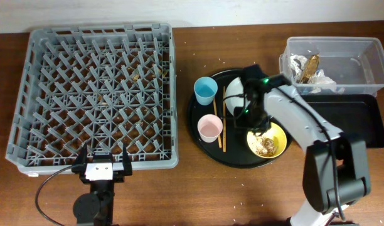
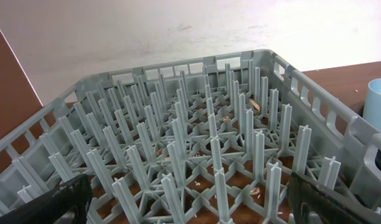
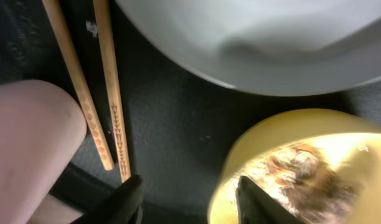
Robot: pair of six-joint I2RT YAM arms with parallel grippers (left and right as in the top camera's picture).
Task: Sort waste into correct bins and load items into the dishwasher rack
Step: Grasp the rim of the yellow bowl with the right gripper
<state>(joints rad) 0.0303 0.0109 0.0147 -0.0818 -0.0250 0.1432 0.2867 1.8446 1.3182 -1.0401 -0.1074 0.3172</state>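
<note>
The grey dishwasher rack (image 1: 98, 94) fills the left and holds only a few crumbs; it also fills the left wrist view (image 2: 190, 124). My left gripper (image 1: 104, 164) (image 2: 190, 205) is open and empty at the rack's near edge. On the round black tray (image 1: 233, 156) sit a blue cup (image 1: 206, 90), a pink cup (image 1: 209, 127), two chopsticks (image 1: 223, 116), a white plate (image 1: 236, 94) and a yellow bowl (image 1: 273, 141) with food scraps (image 1: 265, 145). My right gripper (image 1: 258, 125) (image 3: 190, 199) is open, straddling the bowl's rim (image 3: 290, 143), one finger inside over the scraps (image 3: 302, 168).
The clear tub (image 1: 361, 63) at the back right holds white napkins (image 1: 297, 63) and a brown-gold wrapper (image 1: 311, 66). The shallow black rectangular tray (image 1: 355, 122) lies just in front of it. Chopsticks (image 3: 109, 93), pink cup (image 3: 28, 137) and plate (image 3: 253, 37) crowd the right gripper.
</note>
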